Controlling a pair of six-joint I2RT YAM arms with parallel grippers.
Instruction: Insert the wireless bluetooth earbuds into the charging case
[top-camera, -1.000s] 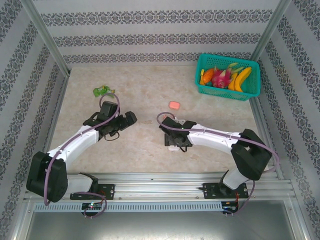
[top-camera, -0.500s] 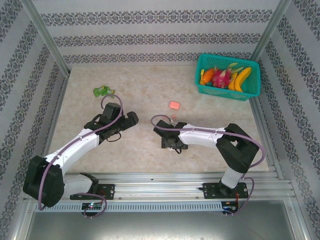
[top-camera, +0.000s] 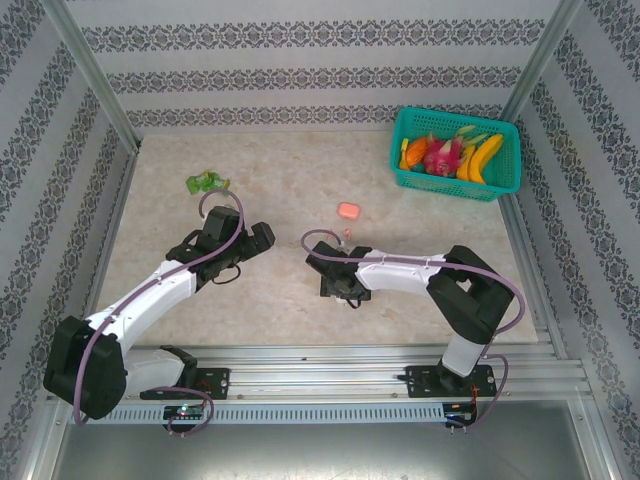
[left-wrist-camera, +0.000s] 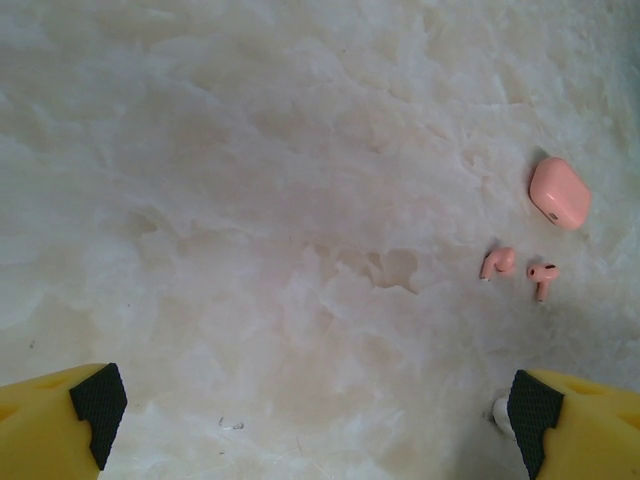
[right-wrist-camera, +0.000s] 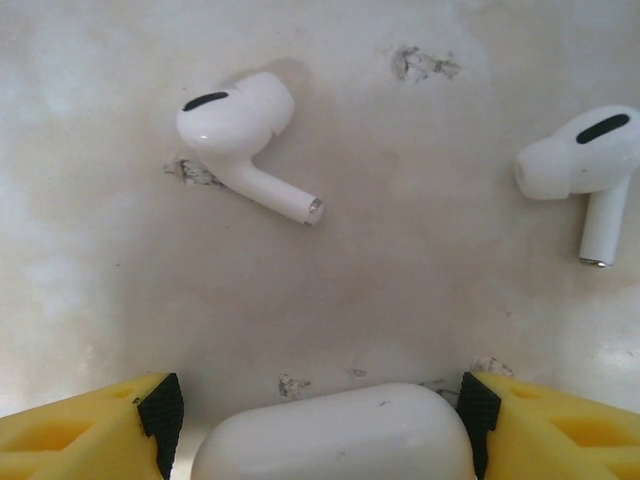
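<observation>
The right hand (right-wrist-camera: 314, 412) stands fairly wide astride the white charging case (right-wrist-camera: 330, 438). One pad looks to touch the shell and the other leaves a sliver of gap, so nothing is clamped yet. The case is smooth and rounded and would probably squirt out of an uneven pinch. It should therefore be centred between the pads and squeezed low on its flanks, gently, without nudging it forward. Just beyond it, near the middle of the counter (top-camera: 290, 170), lie two white earbuds (right-wrist-camera: 240, 125) (right-wrist-camera: 585, 150), apart from each other and from the case. The lid appears shut and will need opening first. The left hand (left-wrist-camera: 315, 405) hangs wide and empty over bare counter. The pink case (left-wrist-camera: 559, 192) and two pink earbuds (left-wrist-camera: 497, 262) (left-wrist-camera: 543, 275) lie closer to the far edge.
</observation>
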